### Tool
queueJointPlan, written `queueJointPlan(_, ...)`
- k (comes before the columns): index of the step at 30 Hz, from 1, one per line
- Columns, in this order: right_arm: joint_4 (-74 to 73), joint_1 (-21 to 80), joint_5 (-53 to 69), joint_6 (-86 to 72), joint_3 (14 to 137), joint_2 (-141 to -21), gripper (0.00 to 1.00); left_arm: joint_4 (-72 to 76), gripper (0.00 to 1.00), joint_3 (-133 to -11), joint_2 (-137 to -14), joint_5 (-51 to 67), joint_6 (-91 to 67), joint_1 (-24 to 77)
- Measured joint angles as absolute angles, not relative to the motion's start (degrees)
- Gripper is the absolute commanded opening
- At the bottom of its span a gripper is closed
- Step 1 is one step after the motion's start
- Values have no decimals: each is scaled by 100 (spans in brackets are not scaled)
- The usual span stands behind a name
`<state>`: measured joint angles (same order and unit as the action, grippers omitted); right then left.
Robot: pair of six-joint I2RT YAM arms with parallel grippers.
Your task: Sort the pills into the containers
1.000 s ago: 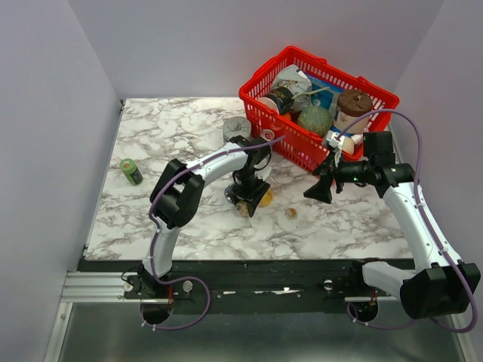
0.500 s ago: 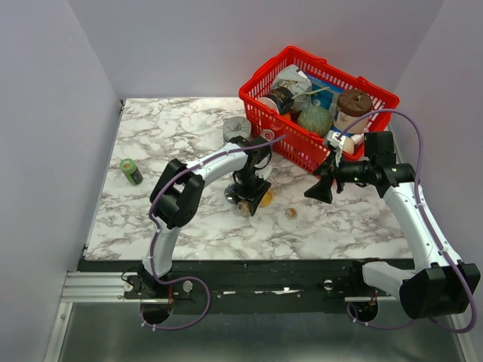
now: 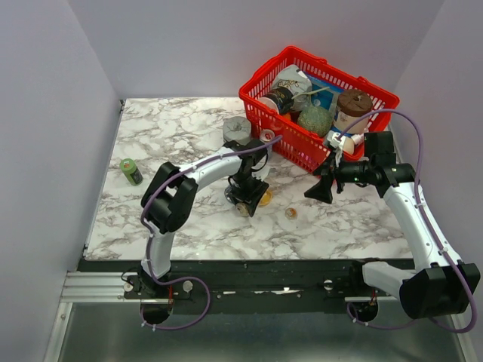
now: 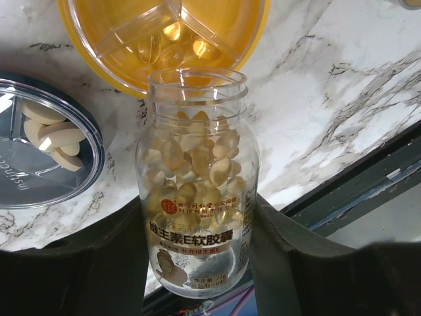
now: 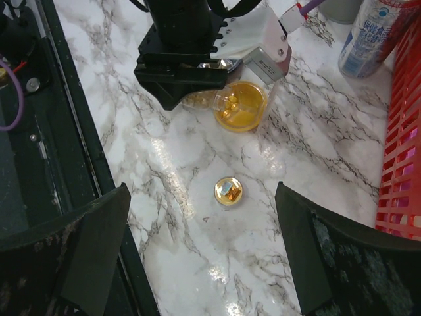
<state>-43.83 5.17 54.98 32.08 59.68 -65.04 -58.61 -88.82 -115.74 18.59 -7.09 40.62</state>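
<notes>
Your left arm and right arm wear white shells between black joint housings. A purple cable runs along each and coils by its base at the near edge of the tabletop. Your left hand and right hand are black, with broad matte fingers.

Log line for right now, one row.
left hand: holds pill bottle, mouth at orange dish | right hand: open, empty | orange dish: capsules inside | silvery dish: tablets inside

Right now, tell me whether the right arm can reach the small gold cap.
Probably yes: the right gripper is open and empty, and the gold cap lies alone on the table in front of it; the left gripper holds a bottle apart, by the orange dish.
</notes>
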Motion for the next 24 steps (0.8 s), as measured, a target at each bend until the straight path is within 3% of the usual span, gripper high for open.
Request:
queueJointPlan(13,-4388,517,5553,3319,5968,-6534,100,-4545,0,-7592,-10621,1855,-731,4062)
queueJointPlan(24,-4486,517,5780,3820,5881,-6547,100,-1946,0,-5332,-9109,1868,-499,4117)
